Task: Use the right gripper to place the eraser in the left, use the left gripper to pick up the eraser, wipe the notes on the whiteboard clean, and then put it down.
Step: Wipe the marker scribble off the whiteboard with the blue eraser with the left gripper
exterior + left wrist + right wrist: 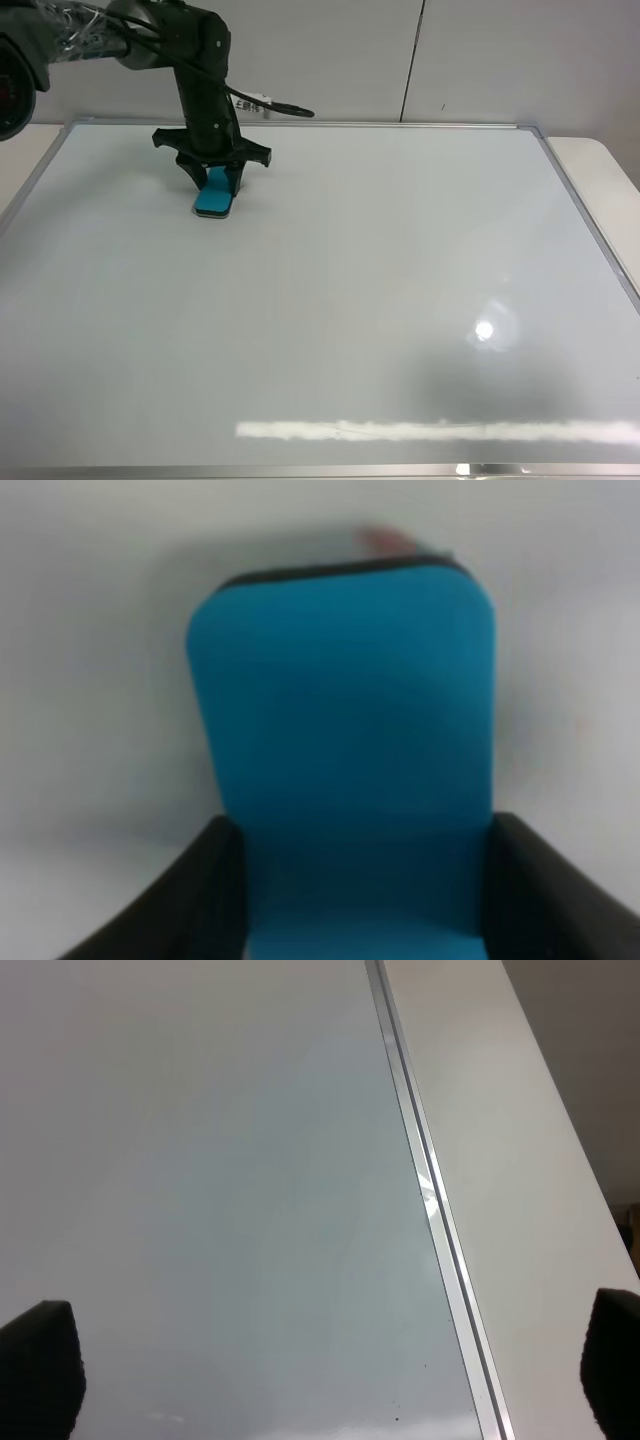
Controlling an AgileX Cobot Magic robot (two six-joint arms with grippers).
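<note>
The whiteboard (380,300) fills most of the exterior view. My left gripper (216,185) stands at its far left part, shut on the teal eraser (214,198), whose felt side rests on the board. In the left wrist view the eraser (345,750) sits between the two black fingers (190,900), with a faint blurred red smear of the notes (385,540) at its far edge. No red strokes show in the exterior view. My right gripper (330,1380) is open and empty over the board's right edge; it is out of the exterior view.
The board's silver frame (430,1190) runs beside a white tabletop (520,1190) on the right. A grey wall (400,50) stands behind the board. A light glare (485,330) lies on the board's near right.
</note>
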